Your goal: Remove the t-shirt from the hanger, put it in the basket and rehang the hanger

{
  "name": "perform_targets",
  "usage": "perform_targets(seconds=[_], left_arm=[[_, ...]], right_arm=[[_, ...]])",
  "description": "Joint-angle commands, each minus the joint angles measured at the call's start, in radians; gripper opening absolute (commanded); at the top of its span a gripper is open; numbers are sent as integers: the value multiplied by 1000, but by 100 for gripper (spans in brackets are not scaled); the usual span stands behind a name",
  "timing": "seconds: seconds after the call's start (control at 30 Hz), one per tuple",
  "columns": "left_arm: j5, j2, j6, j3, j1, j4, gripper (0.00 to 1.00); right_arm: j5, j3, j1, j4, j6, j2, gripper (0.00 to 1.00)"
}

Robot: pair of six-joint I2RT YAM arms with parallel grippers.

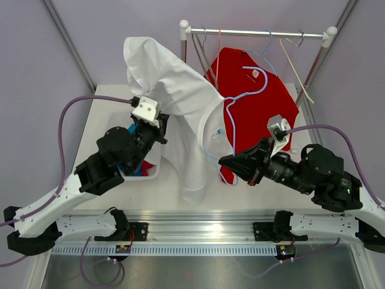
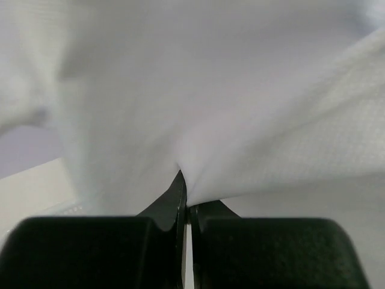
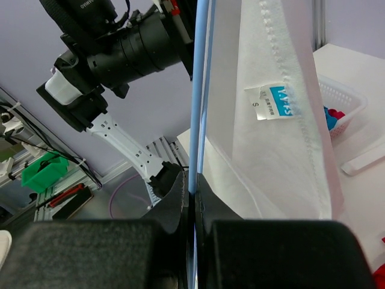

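A white t-shirt [image 1: 180, 96] hangs in the air over the table, partly still on a light-blue wire hanger [image 1: 230, 120]. My left gripper [image 1: 163, 123] is shut on a pinch of the white fabric [image 2: 198, 108], which fills the left wrist view above the closed jaws [image 2: 183, 192]. My right gripper [image 1: 222, 161] is shut on the hanger's lower end; in the right wrist view the blue wire [image 3: 198, 90] runs straight up from the closed jaws [image 3: 194, 186], with the shirt's collar and size label [image 3: 271, 99] beside it.
A red t-shirt [image 1: 264, 105] hangs behind the hanger from a clothes rail [image 1: 258, 33] that carries several other hangers. A white basket [image 1: 149, 171] with blue and red cloth stands at the left, under my left arm.
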Motion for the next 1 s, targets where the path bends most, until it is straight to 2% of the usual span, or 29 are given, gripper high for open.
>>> perform_targets(seconds=[0.0, 0.17, 0.33, 0.43, 0.5, 0.57, 0.6, 0.73, 0.87, 0.97], left_arm=[[-121, -111, 55, -23, 9, 131, 0], [-188, -177, 61, -36, 51, 99, 0], [-193, -127, 56, 41, 139, 47, 0], [-152, -84, 23, 127, 235, 19, 0], [-75, -32, -31, 217, 338, -19, 0], [-21, 38, -55, 292, 421, -57, 0], [2, 72, -65, 399, 446, -86, 0], [76, 226, -106, 620, 558, -202, 0], [170, 260, -210, 644, 679, -240, 0], [204, 228, -259, 635, 720, -237, 0]], right_arm=[[18, -16, -3, 7, 15, -59, 0], [33, -39, -2, -115, 62, -88, 0], [-92, -62, -2, -243, 122, -91, 0], [-157, -96, -2, -338, 162, -93, 0], [-183, -123, -2, -404, 188, -105, 0], [-262, -145, -2, -407, 202, -137, 0], [-278, -156, -2, -405, 208, -149, 0], [-373, -163, -2, -415, 197, -198, 0], [-486, -177, -2, -346, 155, -237, 0], [-447, -145, -2, -297, 125, -258, 0]])
